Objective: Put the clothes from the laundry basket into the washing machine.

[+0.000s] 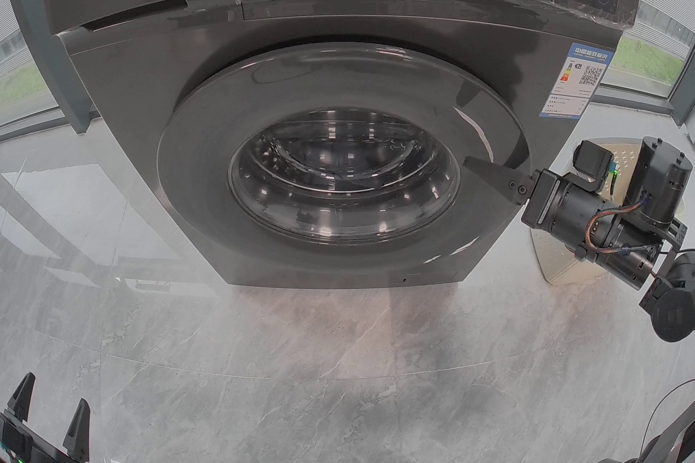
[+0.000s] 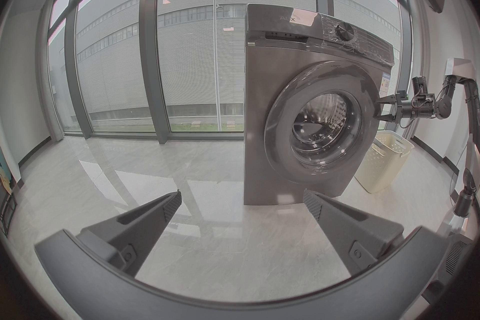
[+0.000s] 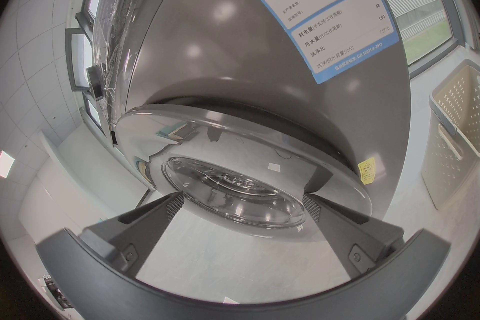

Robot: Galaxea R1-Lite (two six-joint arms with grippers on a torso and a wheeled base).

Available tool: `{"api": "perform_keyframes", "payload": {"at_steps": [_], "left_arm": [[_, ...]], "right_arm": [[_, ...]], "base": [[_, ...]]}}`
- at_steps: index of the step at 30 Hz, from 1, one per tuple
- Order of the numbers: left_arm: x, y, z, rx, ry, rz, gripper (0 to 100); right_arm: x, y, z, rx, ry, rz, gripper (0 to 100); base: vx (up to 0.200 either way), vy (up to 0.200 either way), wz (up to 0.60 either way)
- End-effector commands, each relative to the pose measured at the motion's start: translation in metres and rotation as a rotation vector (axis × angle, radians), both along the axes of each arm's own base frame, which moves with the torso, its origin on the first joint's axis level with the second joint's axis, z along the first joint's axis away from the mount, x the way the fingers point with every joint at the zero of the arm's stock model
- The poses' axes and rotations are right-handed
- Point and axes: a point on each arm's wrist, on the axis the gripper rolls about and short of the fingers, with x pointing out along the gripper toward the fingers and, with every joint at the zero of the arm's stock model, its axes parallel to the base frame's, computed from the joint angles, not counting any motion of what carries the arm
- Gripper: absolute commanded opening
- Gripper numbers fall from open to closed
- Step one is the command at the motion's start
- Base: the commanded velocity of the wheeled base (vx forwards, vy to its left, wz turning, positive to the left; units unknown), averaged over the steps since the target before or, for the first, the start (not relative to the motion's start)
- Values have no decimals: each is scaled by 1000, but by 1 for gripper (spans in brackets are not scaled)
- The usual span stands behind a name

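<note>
Door (image 1: 340,175) shut; right tool (image 3: 242,201) spread at its right edge.

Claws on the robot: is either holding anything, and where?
Nothing is held. The right gripper is open beside the edge of the washer door; the left gripper is open too.

The floor (image 1: 347,356) is of glossy grey stone-look tiles with pale veins, and it mirrors the light. A dark grey front-loading washing machine (image 1: 340,88) stands directly on it, with the round door closed. A cream laundry basket (image 2: 382,163) with perforated walls stands on the same floor just beside the washing machine, at its right side
</note>
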Motion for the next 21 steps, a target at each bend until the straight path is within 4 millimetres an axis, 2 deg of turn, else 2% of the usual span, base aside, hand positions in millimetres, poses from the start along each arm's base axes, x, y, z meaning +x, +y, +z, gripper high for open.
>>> {"api": "perform_keyframes", "payload": {"at_steps": [1,6,11,15,18,20,21], "left_arm": [[1,0,-5,-1,11,1,100],[1,0,-5,-1,11,1,100],[1,0,-5,-1,12,1,100],[1,0,-5,-1,12,1,100],[1,0,-5,-3,11,-2,100],[1,0,-5,-7,12,-11,100],[1,0,-5,-7,12,-13,100]], "right_arm": [[6,-5,3,10,-30,-35,100],[7,-6,13,45,-85,-87,100],[-5,-3,2,26,-46,-52,100],[-51,0,-16,-20,2,76,100],[-89,-9,-29,-60,13,141,100],[-119,-25,-39,-72,16,176,100],[-121,-26,-40,-72,16,179,100]], "base": [[0,0,0],[0,0,0],[0,0,0],[0,0,0],[0,0,0],[0,0,0],[0,0,0]]}}
